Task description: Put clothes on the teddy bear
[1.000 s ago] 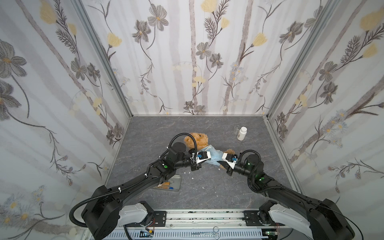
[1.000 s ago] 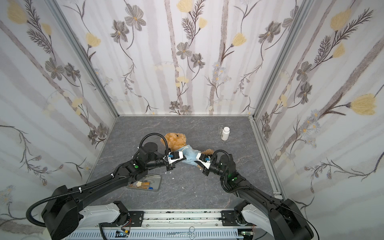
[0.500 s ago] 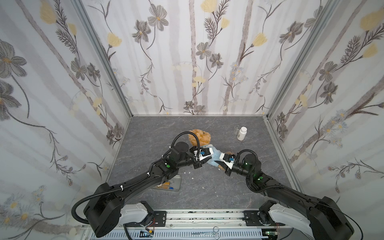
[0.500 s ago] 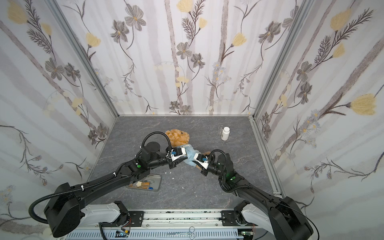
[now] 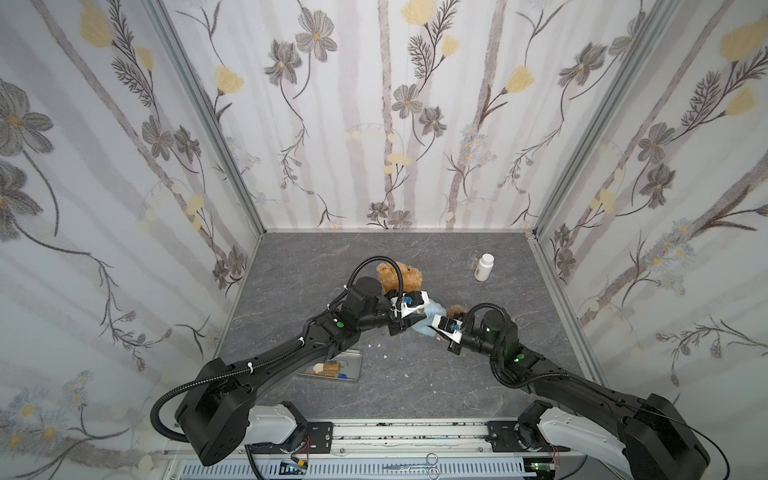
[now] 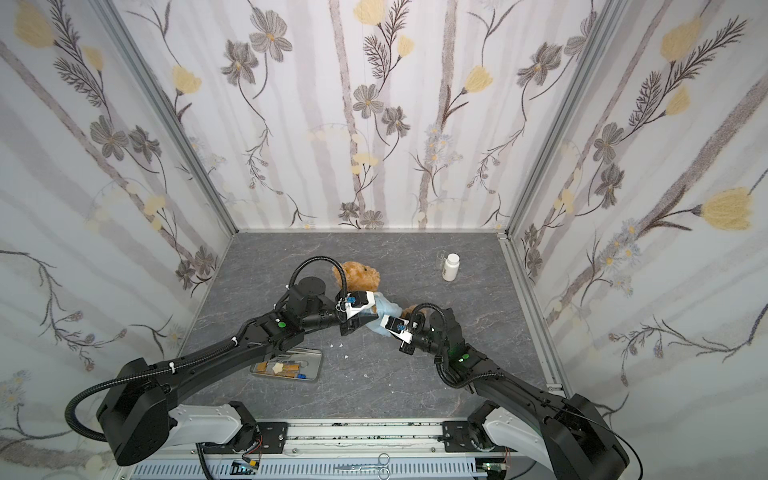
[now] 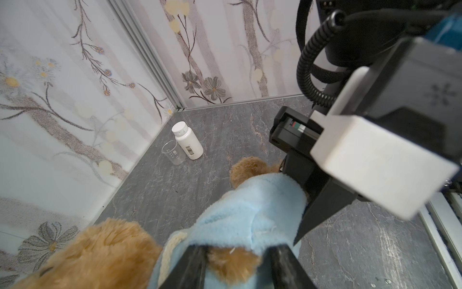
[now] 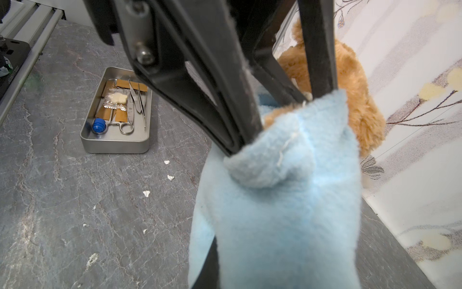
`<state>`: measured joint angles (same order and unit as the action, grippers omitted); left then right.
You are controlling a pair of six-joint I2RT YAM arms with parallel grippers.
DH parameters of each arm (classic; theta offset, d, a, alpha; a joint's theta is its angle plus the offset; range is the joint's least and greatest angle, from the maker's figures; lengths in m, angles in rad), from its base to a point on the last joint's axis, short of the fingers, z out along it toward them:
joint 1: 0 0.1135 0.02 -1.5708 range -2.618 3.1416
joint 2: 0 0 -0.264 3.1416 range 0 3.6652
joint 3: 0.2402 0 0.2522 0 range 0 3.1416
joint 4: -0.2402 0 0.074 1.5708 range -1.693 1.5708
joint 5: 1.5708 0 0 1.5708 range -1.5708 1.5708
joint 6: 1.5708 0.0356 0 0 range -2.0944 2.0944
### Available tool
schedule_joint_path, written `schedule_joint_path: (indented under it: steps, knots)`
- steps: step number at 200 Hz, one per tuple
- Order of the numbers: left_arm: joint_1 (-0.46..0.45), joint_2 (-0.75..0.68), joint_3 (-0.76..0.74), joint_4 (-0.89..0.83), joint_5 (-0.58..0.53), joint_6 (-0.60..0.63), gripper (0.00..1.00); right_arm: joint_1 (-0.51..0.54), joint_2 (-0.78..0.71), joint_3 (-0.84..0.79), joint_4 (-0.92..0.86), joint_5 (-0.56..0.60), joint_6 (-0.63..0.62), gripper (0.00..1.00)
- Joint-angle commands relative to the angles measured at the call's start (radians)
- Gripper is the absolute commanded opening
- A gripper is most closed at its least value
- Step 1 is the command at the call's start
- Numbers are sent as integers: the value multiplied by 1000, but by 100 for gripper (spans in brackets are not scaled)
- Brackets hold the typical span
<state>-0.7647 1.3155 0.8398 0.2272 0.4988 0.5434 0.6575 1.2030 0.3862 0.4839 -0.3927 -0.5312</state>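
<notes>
The teddy bear (image 5: 400,277) is mid-frame in both top views, between the two arms, with a light blue shirt (image 5: 434,311) over its body. The right gripper (image 5: 431,329) is clamped on the shirt's fabric, apparently to hold it taut. The left gripper (image 7: 237,250) has its fingers apart around a furry limb at a shirt opening, probably to work it through.

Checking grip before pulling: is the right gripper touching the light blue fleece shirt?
Touching. The left wrist view shows the right gripper pinching the light blue fleece shirt, fabric bunched against it.
</notes>
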Motion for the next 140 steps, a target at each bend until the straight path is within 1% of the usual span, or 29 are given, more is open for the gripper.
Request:
schedule_joint_path:
  steps: [1, 29, 53, 72, 93, 109, 121, 135, 140]
  knots:
    - [2, 16, 16, -23, 44, 10, 45, 15, -3, 16, 63, -52, -53, 0]
    - [3, 57, 41, -56, 98, 2, 45, 32, -1, 29, 69, -54, -57, 0]
    - [2, 97, 70, -121, 145, 12, 45, 35, -19, 26, 103, -67, -32, 0]
    - [2, 110, 74, -137, 175, 1, 39, 36, -35, 23, 116, -71, -22, 0]
    - [2, 118, 81, -137, 179, -16, 29, 36, -40, 11, 127, -63, -18, 0]
    - [2, 126, 91, -137, 180, -32, 15, 34, -36, 4, 137, -60, -14, 0]
    - [2, 121, 91, -135, 174, -35, 7, 33, -32, -1, 139, -50, -5, 0]
    - [4, 107, 89, -134, 167, -37, 0, 25, -31, -25, 166, -41, 2, 0]
    - [4, 99, 89, -134, 167, -39, 0, 19, -32, -36, 179, -39, 12, 0]
